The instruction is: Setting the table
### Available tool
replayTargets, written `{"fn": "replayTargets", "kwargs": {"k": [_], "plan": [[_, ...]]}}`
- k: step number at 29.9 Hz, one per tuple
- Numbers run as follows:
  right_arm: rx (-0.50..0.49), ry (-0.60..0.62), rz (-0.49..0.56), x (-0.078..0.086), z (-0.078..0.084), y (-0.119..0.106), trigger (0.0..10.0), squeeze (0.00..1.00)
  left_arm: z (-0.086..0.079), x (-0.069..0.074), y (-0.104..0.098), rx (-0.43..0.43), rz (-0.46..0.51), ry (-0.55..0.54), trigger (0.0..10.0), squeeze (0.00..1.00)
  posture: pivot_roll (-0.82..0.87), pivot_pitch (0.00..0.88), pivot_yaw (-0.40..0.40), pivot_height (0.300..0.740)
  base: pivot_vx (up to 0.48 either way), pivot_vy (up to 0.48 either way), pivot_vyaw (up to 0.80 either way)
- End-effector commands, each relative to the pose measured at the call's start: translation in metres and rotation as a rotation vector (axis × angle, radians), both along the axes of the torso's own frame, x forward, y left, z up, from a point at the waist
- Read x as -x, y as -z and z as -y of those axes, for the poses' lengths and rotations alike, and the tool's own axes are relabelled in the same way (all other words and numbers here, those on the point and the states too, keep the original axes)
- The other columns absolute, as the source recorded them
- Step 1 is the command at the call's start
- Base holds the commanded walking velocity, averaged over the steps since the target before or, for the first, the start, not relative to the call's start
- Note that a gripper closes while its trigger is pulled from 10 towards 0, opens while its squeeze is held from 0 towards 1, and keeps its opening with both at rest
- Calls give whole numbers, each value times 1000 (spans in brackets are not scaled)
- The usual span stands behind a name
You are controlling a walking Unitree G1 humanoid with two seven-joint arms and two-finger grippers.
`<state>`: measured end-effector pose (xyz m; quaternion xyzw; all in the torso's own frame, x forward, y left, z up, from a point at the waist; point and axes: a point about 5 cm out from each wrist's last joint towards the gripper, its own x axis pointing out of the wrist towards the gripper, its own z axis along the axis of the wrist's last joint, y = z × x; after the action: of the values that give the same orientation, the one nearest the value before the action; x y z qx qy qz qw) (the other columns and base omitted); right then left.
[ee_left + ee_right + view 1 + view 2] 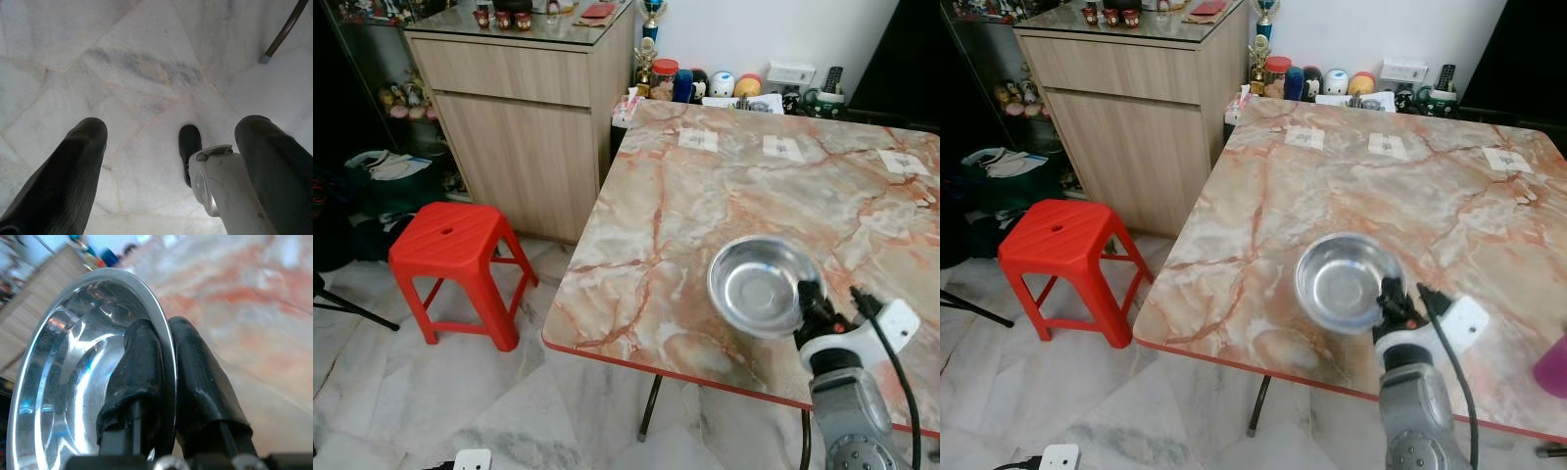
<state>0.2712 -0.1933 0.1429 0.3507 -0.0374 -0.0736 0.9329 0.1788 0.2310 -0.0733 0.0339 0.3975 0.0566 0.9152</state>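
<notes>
The left gripper point(166, 161) hangs over the marble floor, fingers spread wide, holding nothing. Further right, the steel bowl point(759, 286) sits above the marble-pattern table point(685, 196) near its front edge, pinched at its rim by the right gripper point(164, 362). It looks light, rigid and slick; a rim grip probably suits it, though it may pivot.

Silver bowl point(759, 284), peach-veined marble table point(705, 206), red stool point(450, 240)

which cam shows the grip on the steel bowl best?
Right wrist view: the right gripper pinches the steel bowl's rim, one finger inside, one outside. Both eye views show the whole bowl over the table, grip small. Left wrist view shows floor.
</notes>
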Motion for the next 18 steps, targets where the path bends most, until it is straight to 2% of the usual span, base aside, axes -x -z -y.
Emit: {"fn": "replayTargets", "kwargs": {"k": [1, 9, 13, 18], "plan": [[-125, 2, 112, -5, -20, -17, 10000, 0, -1, 8, 4, -12, -31, 20, 10000, 0, 15, 83, -33, 740, 0, 0, 0], [-107, -4, 145, -7, -21, -20, 10000, 0, -1, 8, 4, -32, -33, 26, 10000, 0, 13, 65, -33, 740, 0, -272, 0], [-63, -20, 162, -10, -23, -25, 10000, 0, -1, 8, 4, -37, -35, 27, 10000, 0, 12, 61, -34, 740, 0, -401, 0], [-60, -25, 194, -10, -23, -30, 10000, 0, -2, 9, 4, -40, -37, 30, 10000, 0, 9, 56, -32, 740, 0, -420, -740]]}}
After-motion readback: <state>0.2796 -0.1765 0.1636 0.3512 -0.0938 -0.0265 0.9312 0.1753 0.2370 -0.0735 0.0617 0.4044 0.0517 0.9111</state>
